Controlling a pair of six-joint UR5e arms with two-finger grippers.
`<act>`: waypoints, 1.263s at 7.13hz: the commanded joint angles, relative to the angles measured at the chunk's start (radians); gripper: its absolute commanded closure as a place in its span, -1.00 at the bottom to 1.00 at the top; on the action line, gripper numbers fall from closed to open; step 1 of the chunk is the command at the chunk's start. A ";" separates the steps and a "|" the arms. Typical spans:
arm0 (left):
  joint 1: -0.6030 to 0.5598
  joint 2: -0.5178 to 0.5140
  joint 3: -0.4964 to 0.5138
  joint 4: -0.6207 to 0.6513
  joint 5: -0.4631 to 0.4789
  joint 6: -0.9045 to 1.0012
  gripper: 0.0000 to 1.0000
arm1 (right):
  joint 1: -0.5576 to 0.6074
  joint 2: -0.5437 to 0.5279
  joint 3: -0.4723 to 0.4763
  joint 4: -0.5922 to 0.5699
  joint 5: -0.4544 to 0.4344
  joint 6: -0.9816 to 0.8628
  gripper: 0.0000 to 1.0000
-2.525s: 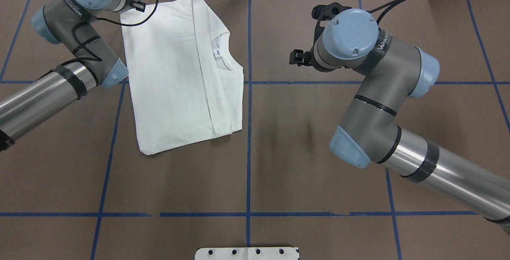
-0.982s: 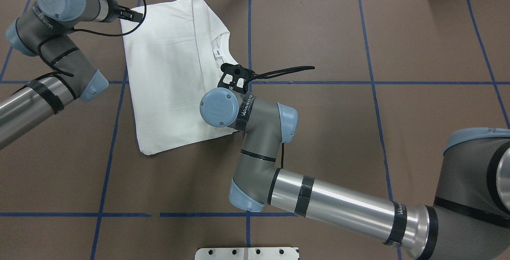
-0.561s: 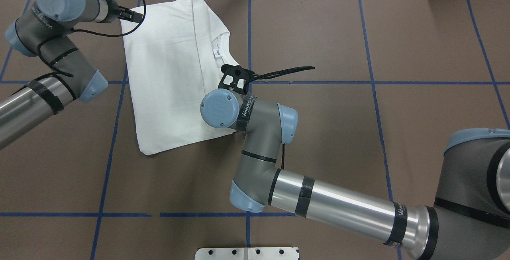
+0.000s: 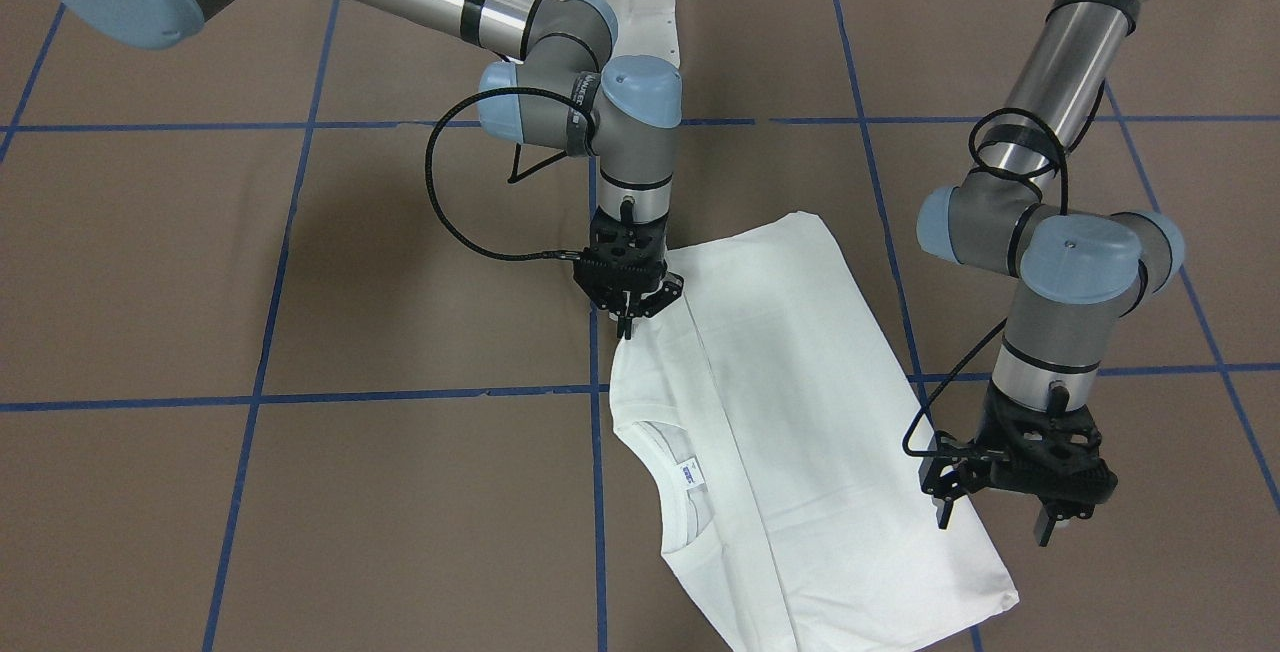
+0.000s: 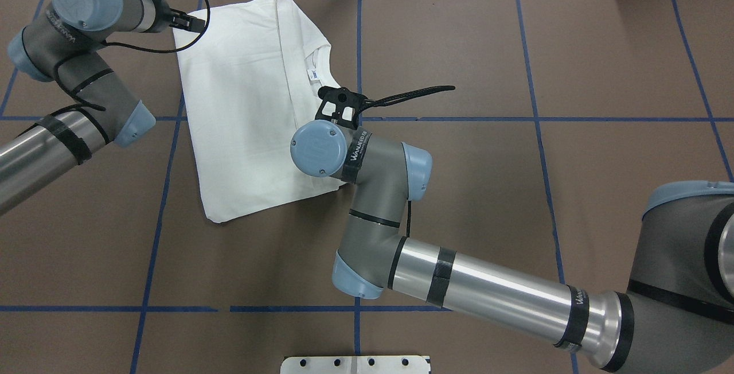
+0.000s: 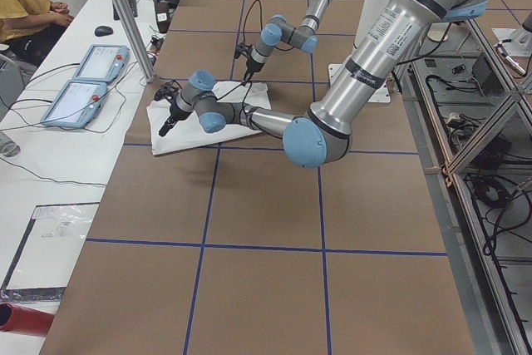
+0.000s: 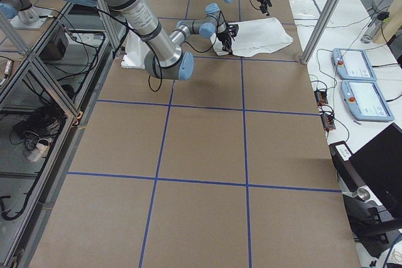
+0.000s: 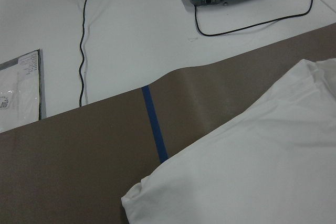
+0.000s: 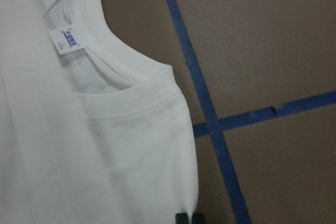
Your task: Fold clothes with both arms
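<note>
- Front view: the shirt (image 4: 800, 412) lies flat on the desk (image 4: 300, 262), running from the centre toward 5 o'clock. The right claw (image 4: 625, 329) stands upright at the shirt's 10 o'clock edge. It is clenched to a point and seemingly pinching cloth so that end can be raised. The left claw (image 4: 995, 520) is released at the 4 o'clock edge, with one finger over cloth and one over bare desk. I judge that it has just let go of that corner.
- Overhead: the shirt sits in the desk's 11 o'clock part. The left claw is at its 10 o'clock corner. The right wrist covers its own claw at the 4 o'clock edge. The arms stand at opposite ends, but only the right one holds cloth.
- Left side view: the near arm's claw hangs over the shirt's 9 o'clock end and the far arm's over its 1 o'clock corner. Neither grip can be read here.
- Right side view: the near arm's claw meets the shirt's 9 o'clock edge, and the far arm's is at 12 o'clock. The grips are again unreadable.
- Left wrist view: the shirt's corner fills 3 to 6 o'clock, beside blue tape (image 8: 155, 124). No fingers show.
- Right wrist view: the collar (image 9: 126, 61) and label (image 9: 67, 40) are at 11 o'clock. The fingertips (image 9: 181, 219) at 6 o'clock are pressed together on the shirt's edge.
</note>
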 commanded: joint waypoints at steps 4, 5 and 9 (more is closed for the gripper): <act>0.002 0.023 -0.012 -0.015 0.000 0.001 -1.00 | -0.010 -0.465 0.541 -0.043 -0.011 -0.136 1.00; 0.002 0.023 -0.012 -0.015 -0.002 0.001 -1.00 | -0.110 -0.472 0.601 -0.128 -0.100 -0.039 1.00; 0.002 0.026 -0.014 -0.015 -0.002 0.001 -1.00 | -0.254 -0.458 0.677 -0.289 -0.194 0.085 -0.98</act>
